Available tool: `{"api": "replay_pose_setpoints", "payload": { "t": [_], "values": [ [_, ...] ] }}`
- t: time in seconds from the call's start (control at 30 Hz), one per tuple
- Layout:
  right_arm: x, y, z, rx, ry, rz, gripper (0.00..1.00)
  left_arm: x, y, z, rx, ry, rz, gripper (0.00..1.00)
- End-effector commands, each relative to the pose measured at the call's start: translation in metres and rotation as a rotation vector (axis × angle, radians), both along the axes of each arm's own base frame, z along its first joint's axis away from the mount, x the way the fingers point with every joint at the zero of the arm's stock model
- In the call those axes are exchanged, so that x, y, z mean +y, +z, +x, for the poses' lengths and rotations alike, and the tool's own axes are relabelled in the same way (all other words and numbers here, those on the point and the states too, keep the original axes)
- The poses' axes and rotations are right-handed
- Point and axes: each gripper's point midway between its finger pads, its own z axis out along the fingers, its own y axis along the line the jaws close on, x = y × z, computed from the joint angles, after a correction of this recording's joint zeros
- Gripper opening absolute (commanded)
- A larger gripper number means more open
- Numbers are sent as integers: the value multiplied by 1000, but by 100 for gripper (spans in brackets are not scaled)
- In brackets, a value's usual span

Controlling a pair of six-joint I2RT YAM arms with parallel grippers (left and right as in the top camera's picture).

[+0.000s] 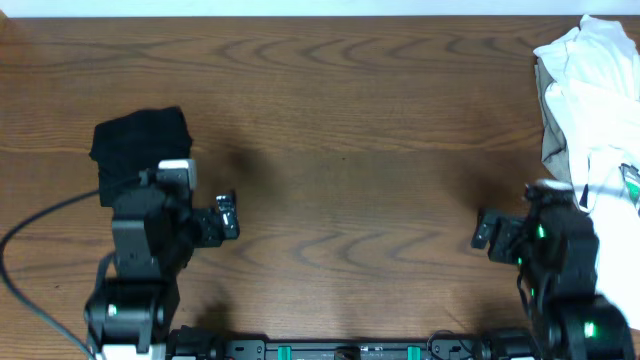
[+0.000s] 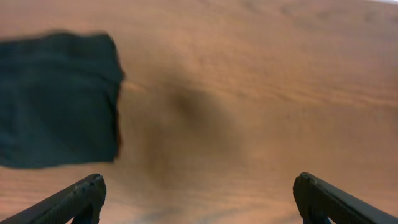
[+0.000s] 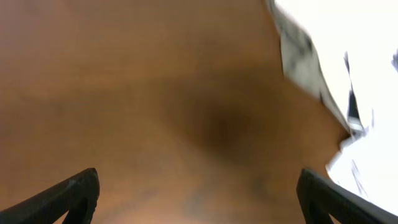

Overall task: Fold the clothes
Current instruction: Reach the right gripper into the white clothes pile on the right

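Closest to the robot's base, both arms are raised over the wooden bench [image 1: 350, 120]. The left hand [image 1: 228, 218] points in toward the middle, and its wrist view shows the two fingers spread wide, one in each bottom corner. So it's released, with only bare wood between them. The right hand [image 1: 487, 232] mirrors it from the other side and points inward too. It's also released, fingers far apart and gripping nothing, though that wrist view is pretty blurry.

A bit farther back on the left is the black garment [image 1: 140, 140], already folded into a neat, roughly square packet lying flat on the bench. It's just behind the left arm, and from overhead the arm covers its near edge. The left wrist camera sees it off to the left, apart from the fingers.

The white T-shirt [image 1: 590, 90] is on the far right, crumpled in a heap that runs from beside the right arm up to the back corner of the bench. A small green print [image 1: 631, 183] peeks out at its near right edge. A beige piece [image 1: 547, 100] sticks out along the heap's left side. Neither hand is touching the heap.
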Motion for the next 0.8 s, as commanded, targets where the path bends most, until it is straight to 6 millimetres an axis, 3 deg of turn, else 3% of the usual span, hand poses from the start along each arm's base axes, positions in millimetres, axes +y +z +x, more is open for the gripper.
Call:
{"api": "replay_pose_setpoints", "payload": {
  "t": [0.0,0.1,0.17,0.4,0.77],
  "values": [
    [-7,-1,10,122,-44,-7,99,-23,3,2,57,-96,-90,98],
    [2,-10,21,202,-14,28,99,-35,-2,1,93,-149,-142,98],
    [-2,-18,25,243,-32,7,99,-35,-3,2,100,-149,-142,98],
    [-70,-54,13,399,-474,-45,99,-35,-5,4,104,-146,-140,98],
    [-122,-111,-16,622,-728,4,99,-35,-5,5,101,-146,-140,98]
  ]
}}
